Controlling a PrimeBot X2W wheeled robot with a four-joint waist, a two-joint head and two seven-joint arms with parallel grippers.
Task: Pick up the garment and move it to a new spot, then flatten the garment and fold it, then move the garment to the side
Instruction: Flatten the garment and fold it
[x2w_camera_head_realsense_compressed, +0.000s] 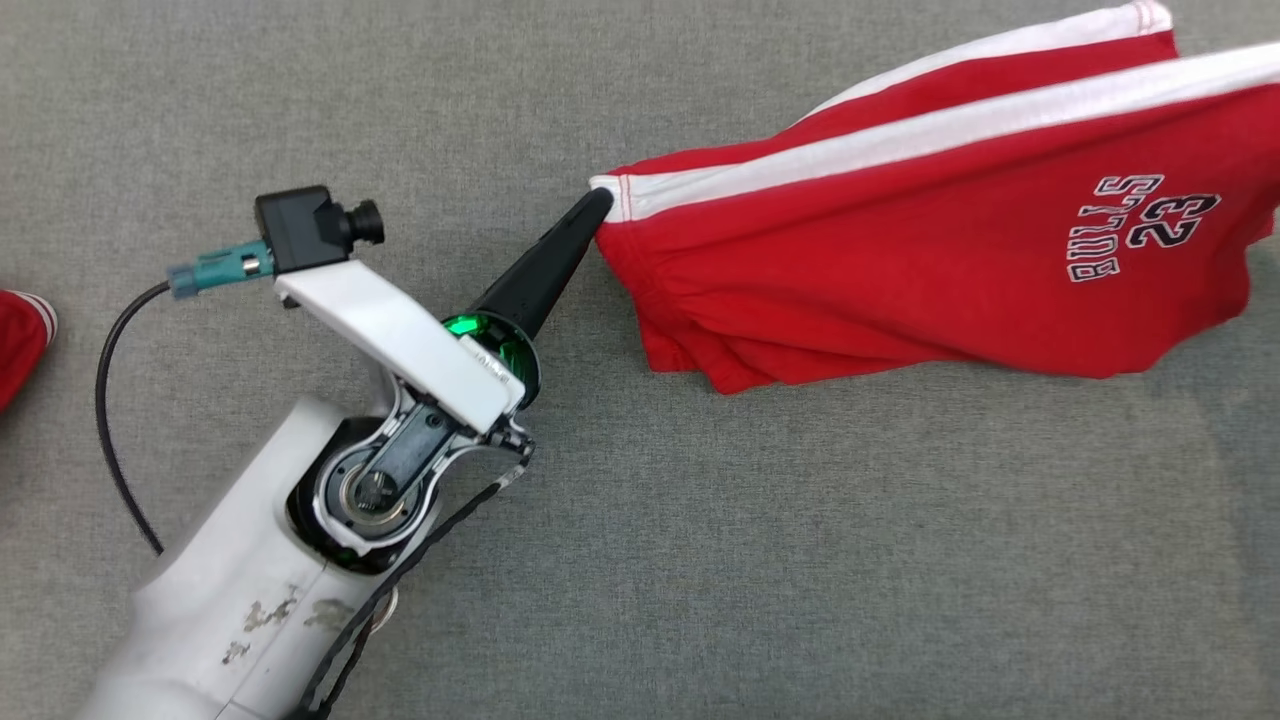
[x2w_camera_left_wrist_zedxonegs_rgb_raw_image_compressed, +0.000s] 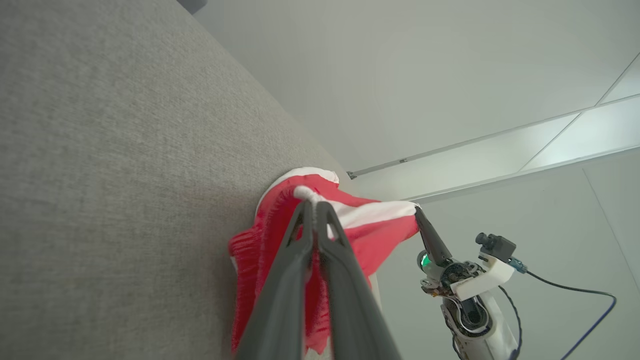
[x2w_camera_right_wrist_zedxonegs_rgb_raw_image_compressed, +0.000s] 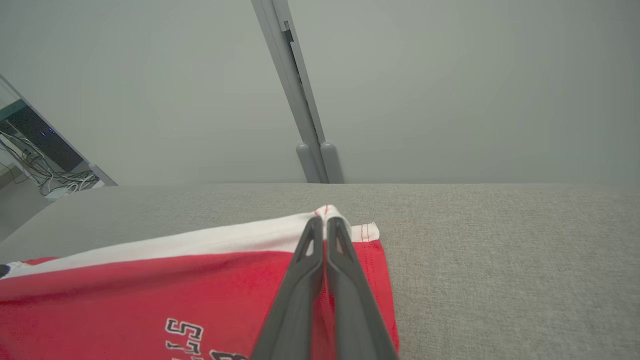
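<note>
Two end effectors grip the garment (x2w_camera_head_realsense_compressed: 900, 280), red shorts with white side stripes, and we see it stretched between them over the grey worktop (x2w_camera_head_realsense_compressed: 700, 560). The left end effector (x2w_camera_head_realsense_compressed: 600, 205) reaches in from the near left. Its dark fingers are pressed together on the garment's left corner, right where the white stripe (x2w_camera_head_realsense_compressed: 900, 135) meets the stitched hem. The right end effector (x2w_camera_right_wrist_zedxonegs_rgb_raw_image_compressed: 325, 220) is likewise closed, pinching a corner of white band. In the left wrist view we see it at the other end of the same white stripe.

The garment fills the upper right of the head view and runs off its right edge, with the lettering "BULLS 23" (x2w_camera_head_realsense_compressed: 1140, 225) facing up. Folds gather below the left grip. Whether the lower edge rests on the worktop we cannot tell.

At the left edge of the head view lies a separate red cloth (x2w_camera_head_realsense_compressed: 20, 340) with white stripes, well apart from the garment. A black cable (x2w_camera_head_realsense_compressed: 105, 420) loops from the small camera (x2w_camera_head_realsense_compressed: 320, 225) on the left wrist.
</note>
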